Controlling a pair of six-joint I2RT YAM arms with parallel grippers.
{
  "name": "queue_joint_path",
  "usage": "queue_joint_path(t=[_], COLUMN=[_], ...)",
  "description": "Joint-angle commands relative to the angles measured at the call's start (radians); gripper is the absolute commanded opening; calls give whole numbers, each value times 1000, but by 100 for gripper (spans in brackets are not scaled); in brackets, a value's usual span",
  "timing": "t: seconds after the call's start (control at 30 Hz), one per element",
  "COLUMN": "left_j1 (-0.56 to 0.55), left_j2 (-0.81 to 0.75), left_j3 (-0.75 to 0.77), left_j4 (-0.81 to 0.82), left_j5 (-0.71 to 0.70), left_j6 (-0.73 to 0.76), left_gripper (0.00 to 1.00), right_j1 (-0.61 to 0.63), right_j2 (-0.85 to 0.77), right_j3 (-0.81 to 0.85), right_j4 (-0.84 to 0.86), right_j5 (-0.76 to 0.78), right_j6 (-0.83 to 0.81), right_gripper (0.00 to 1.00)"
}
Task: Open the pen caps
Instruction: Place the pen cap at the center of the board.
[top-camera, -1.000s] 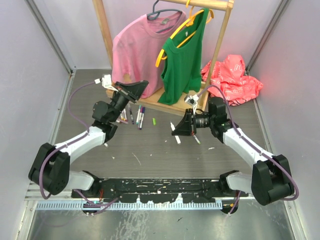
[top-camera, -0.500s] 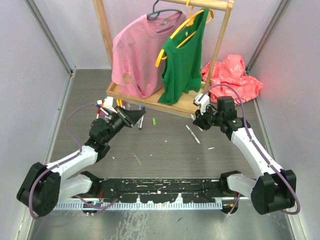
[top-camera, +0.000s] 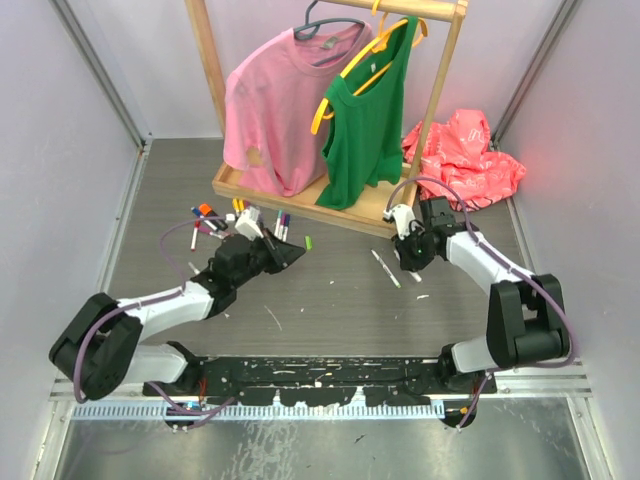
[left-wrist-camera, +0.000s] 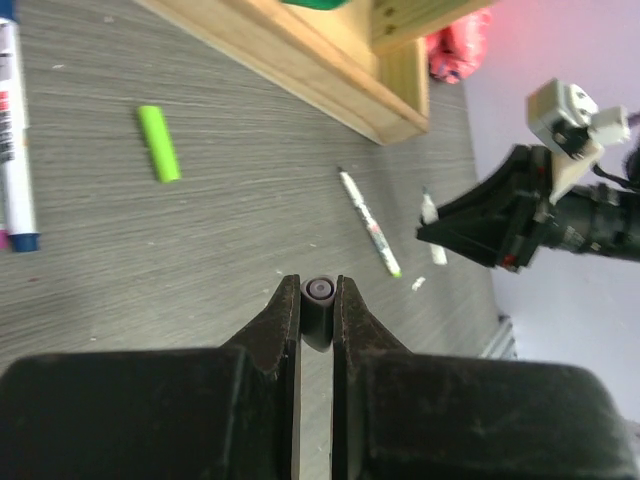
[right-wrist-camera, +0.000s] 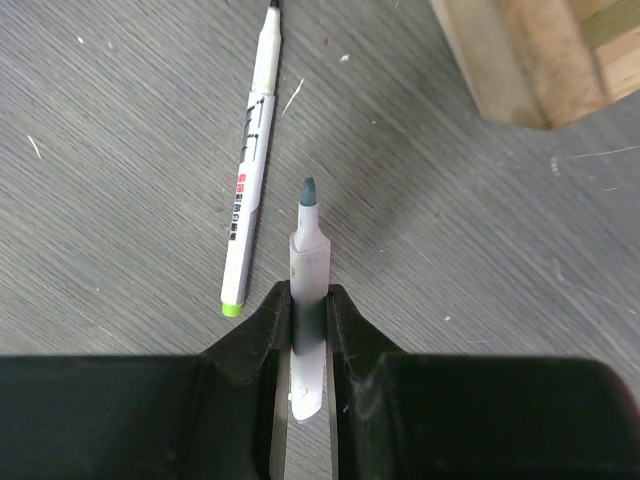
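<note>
Left gripper (left-wrist-camera: 318, 286) is seen clamped on a dark cap (left-wrist-camera: 318, 308), whose round grey end faces the wrist camera. Ahead and to the left of it, a green cap (left-wrist-camera: 158, 142) lies loose on the counter (left-wrist-camera: 200, 260), apart from everything else. Farther left, at the frame edge, a blue-capped marker (left-wrist-camera: 14, 150) is seen. Ahead and to the right, a white marker (left-wrist-camera: 368, 222) lies flat, with open counter between it and the fingers. The edge of the wooden rack base (left-wrist-camera: 300, 70) runs across ahead, beyond the green cap.

The right gripper (right-wrist-camera: 308, 292) is closed on an uncapped marker (right-wrist-camera: 308, 255), whose dark tip points forward, away from the fingers. Just to the left of it, the white marker lies nearly parallel, its green end near the left finger but not touching. A corner of the wooden rack base is seen ahead and to the right, with bare counter in between. From above, the two grippers are seen well apart, with the white marker lying between them, nearer the right one.
</note>
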Motion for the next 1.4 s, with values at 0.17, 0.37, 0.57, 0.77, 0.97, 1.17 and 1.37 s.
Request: queue_joint_path(t=[0.17, 0.37, 0.57, 0.77, 0.97, 1.17, 1.37], left_j1=[-8, -45, -102, -126, -142, -148, -148], left_j2=[189, 279, 335, 421, 501, 572, 627], left_j3=[172, 276, 409, 516, 614, 704, 759], left_j4=[-153, -311, -499, -585, -645, -696, -721], left_j5=[-81, -155, -312, -366, -395, -441, -472], left_j6=[-8, -13, -21, -28, -17, 0, 9], left_gripper=[0, 0, 0, 0, 1, 4, 6], right_j1=[-1, 1, 1, 9, 16, 22, 25], right_j2=[96, 132, 145, 172, 180, 192, 190], right_j3=[78, 91, 94, 99, 103, 108, 112], right_j4=[-23, 0, 23, 23, 20, 20, 19], right_j5=[-5, -6, -6, -3, 5, 10, 13], right_j6=[39, 72, 88, 93, 93, 94, 95], right_gripper=[10, 11, 11, 12, 13, 14, 14])
